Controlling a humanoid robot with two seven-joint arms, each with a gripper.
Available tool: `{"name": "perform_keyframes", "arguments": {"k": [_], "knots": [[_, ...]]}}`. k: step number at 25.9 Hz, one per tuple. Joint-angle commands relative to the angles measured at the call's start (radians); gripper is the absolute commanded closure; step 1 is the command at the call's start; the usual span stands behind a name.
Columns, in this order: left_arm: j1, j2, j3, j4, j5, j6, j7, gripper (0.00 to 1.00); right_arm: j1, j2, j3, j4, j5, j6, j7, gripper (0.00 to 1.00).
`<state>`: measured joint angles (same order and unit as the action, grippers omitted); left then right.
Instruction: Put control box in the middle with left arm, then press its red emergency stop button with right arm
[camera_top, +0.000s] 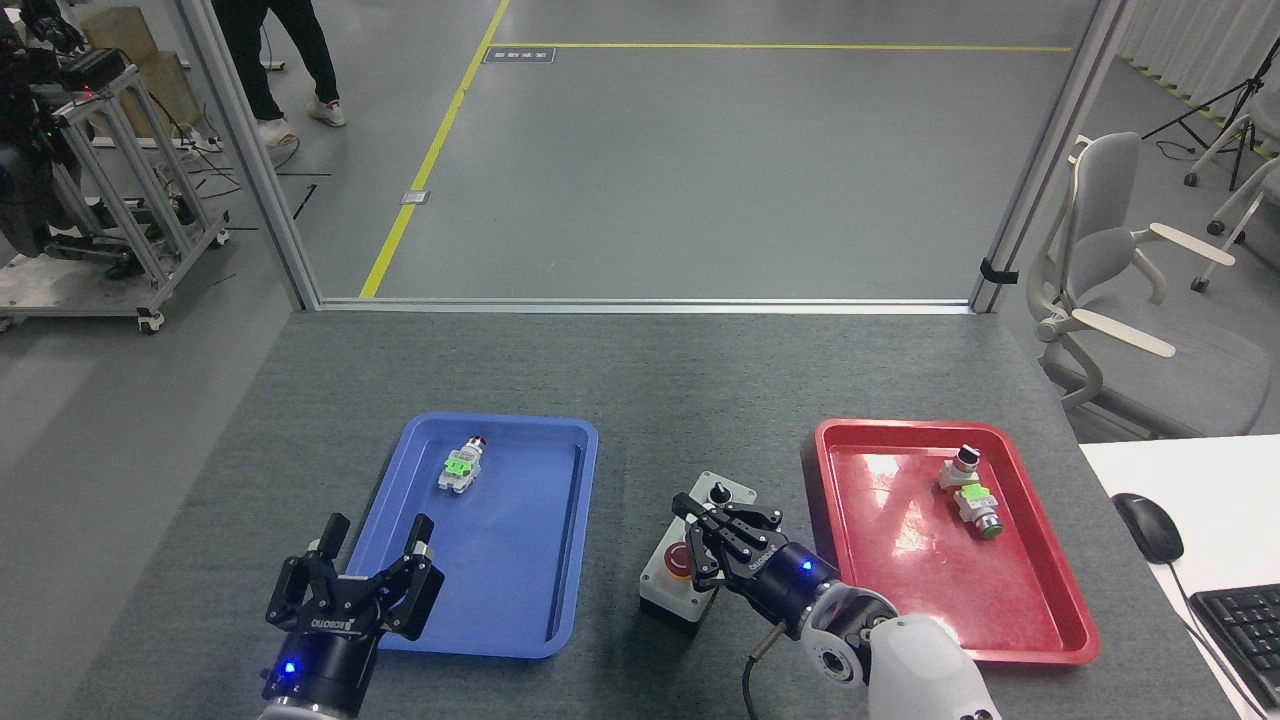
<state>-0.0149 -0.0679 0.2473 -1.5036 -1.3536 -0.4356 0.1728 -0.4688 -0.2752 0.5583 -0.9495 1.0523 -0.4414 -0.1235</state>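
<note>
The control box (660, 585), light grey on a black base, lies on the bare grey felt of the middle (640, 420), between the two trays. Its black knob (716, 493) shows at the far end. My right gripper (700, 540), trailing a black cable, lies across the top of the box and hides the green and small red buttons. Only part of the red emergency stop button (681, 560) shows beside its fingers (730, 530); the jaws are closed. My left gripper (378, 530) is open and empty at the blue tray's near left corner.
The blue tray (500, 425) holds one white-and-green switch part (460, 468). The red tray (900, 428) holds two switch parts (968, 490). A white desk with a mouse (1147, 525) and keyboard (1240, 625) is at right. A person's legs (280, 60) are at the far left.
</note>
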Motion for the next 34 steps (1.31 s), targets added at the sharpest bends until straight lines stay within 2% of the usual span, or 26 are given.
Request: {"name": "perform_keyframes", "arguments": {"k": [1, 5, 8, 10, 17, 21, 24, 25, 26, 27, 29, 32, 34], "knots": [[0.046, -0.009, -0.022, 0.003, -0.044, 0.029, -0.015, 0.0, -0.014, 0.014, 0.022, 0.041, 0.0, 0.0, -0.004, 1.0], [0.059, -0.029, -0.111, -0.02, -0.165, 0.143, -0.036, 0.01, -0.013, 0.042, 0.025, 0.081, 0.002, -0.01, -0.002, 1.0], [0.058, -0.039, -0.169, -0.021, -0.163, 0.279, -0.091, 0.01, -0.014, 0.05, 0.048, 0.089, 0.002, -0.01, -0.002, 1.0], [0.058, -0.039, -0.195, -0.021, -0.154, 0.336, -0.081, 0.0, -0.013, 0.051, 0.054, 0.098, 0.002, -0.011, -0.002, 1.0], [0.055, -0.039, -0.197, -0.015, -0.122, 0.336, -0.068, 0.0, -0.014, 0.07, 0.075, 0.175, 0.002, -0.01, -0.002, 1.0], [0.05, -0.038, -0.197, -0.01, -0.059, 0.34, -0.084, 0.0, -0.014, 0.082, 0.077, 0.195, 0.002, -0.006, -0.002, 1.0], [0.05, -0.041, -0.195, -0.01, -0.058, 0.347, -0.087, 0.0, -0.016, 0.085, 0.064, 0.192, -0.014, 0.003, -0.007, 1.0], [0.05, -0.041, -0.197, -0.009, -0.058, 0.351, -0.087, 0.0, -0.019, 0.087, 0.058, 0.179, -0.015, 0.006, -0.011, 0.86], [0.049, -0.041, -0.197, -0.01, -0.058, 0.351, -0.087, 0.0, -0.027, 0.087, 0.046, 0.167, -0.021, 0.018, -0.016, 0.47], [0.049, -0.041, -0.197, -0.009, -0.058, 0.351, -0.088, 0.0, -0.034, 0.084, 0.023, 0.144, -0.043, 0.033, -0.016, 0.0], [0.049, -0.039, -0.197, -0.009, -0.058, 0.348, -0.098, 0.0, -0.062, 0.08, -0.02, 0.112, -0.09, 0.069, -0.013, 0.0], [0.049, -0.044, -0.195, -0.003, -0.067, 0.347, -0.11, 0.0, -0.079, 0.064, -0.064, 0.066, -0.107, 0.138, -0.015, 0.0], [0.047, -0.041, -0.197, -0.003, -0.065, 0.342, -0.11, 0.0, -0.079, 0.013, -0.147, 0.035, -0.107, 0.224, -0.013, 0.0]]}}
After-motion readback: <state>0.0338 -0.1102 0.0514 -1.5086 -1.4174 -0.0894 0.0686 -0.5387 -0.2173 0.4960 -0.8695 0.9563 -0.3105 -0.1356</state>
